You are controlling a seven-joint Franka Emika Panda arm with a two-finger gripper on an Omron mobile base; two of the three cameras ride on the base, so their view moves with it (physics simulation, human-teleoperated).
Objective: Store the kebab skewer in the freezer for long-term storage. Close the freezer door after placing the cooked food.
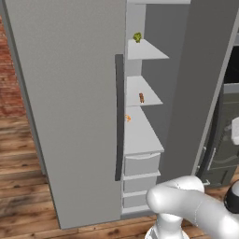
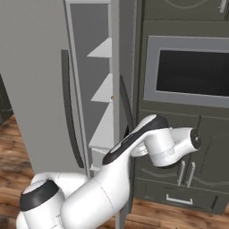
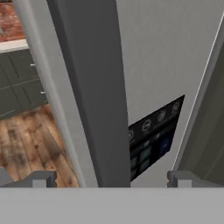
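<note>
You are looking into the freezer [image 1: 140, 70], which is standing open beside the plain grey door [image 1: 70, 107] in the left base view. Its white shelves are stepping down one below another, with white drawers [image 1: 141, 164] stacked under the lowest shelf. The kebab skewer [image 1: 141, 97] is sitting on the middle shelf [image 1: 147, 95], towards that shelf's front edge and roughly midway along it, a tiny orange-brown stick standing clear of the walls. A small green leafy lump [image 1: 137, 37] is resting on the top shelf [image 1: 145, 50], near its back edge, towards the right corner. Something small and orange [image 1: 127, 118] is showing at the left edge of the lower shelf; you cannot tell what it is. In the hand view you are facing the freezer door [image 3: 162, 65] from close up, with its long dark handle [image 3: 94, 87] running up the middle and the black dispenser panel [image 3: 153, 138] showing low on the door to the right of the handle. The gripper [image 3: 109, 177] is standing wide open, its two finger tips [image 3: 41, 178] spread well apart on either side of the handle's lower part, and it is gripping nothing. In the right base view the arm [image 2: 134, 152] is reaching up beside the dark oven cabinet [image 2: 188, 80], with the door's edge just behind it.
</note>
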